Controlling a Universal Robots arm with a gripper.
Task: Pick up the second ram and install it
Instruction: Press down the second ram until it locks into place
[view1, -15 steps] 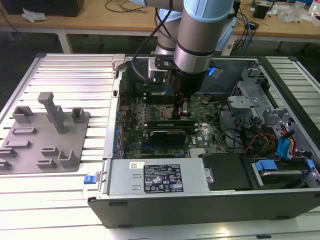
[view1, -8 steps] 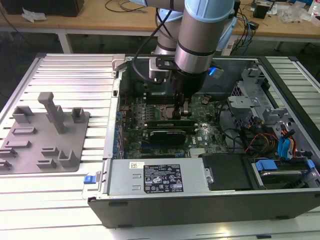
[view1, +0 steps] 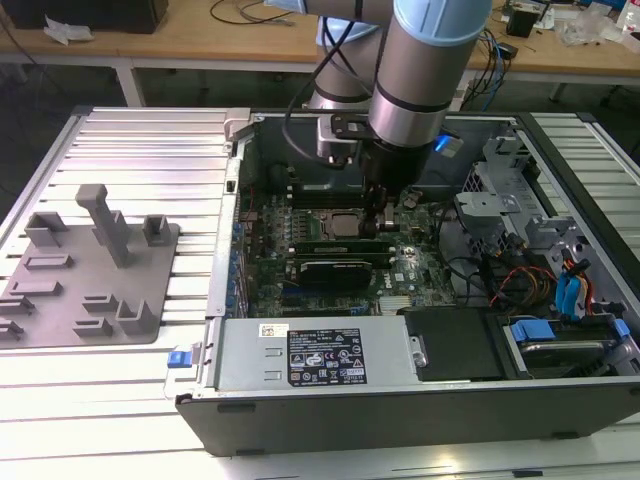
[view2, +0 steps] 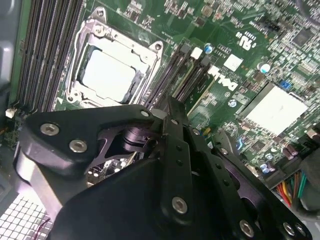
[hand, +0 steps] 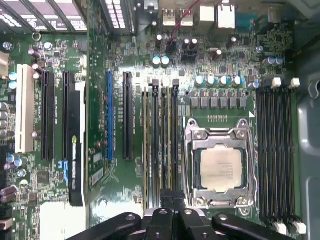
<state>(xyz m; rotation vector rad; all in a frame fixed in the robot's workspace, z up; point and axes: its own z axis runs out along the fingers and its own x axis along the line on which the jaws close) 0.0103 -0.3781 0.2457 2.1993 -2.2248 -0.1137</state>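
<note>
The second ram (hand: 168, 145) is a thin green stick standing on edge in a memory slot beside the silver processor (hand: 220, 167), with another stick in a slot close by. In the exterior view my gripper (view1: 381, 228) reaches down into the open computer case, toward the right-hand end of the ram (view1: 335, 243). Its black fingers (hand: 167, 200) are shut together, and their tips hover above the stick, short of that end. The second wrist view shows the fingertips (view2: 172, 107) above the slots, where the ram's (view2: 196, 82) green edge shows.
A grey plastic fixture (view1: 85, 270) lies on the ribbed table on the exterior view's left. Inside the case are a black card (view1: 335, 270), the power supply (view1: 320, 350), and drive bays with cables (view1: 540, 270) on the right. Empty memory slots (hand: 275, 150) flank the processor.
</note>
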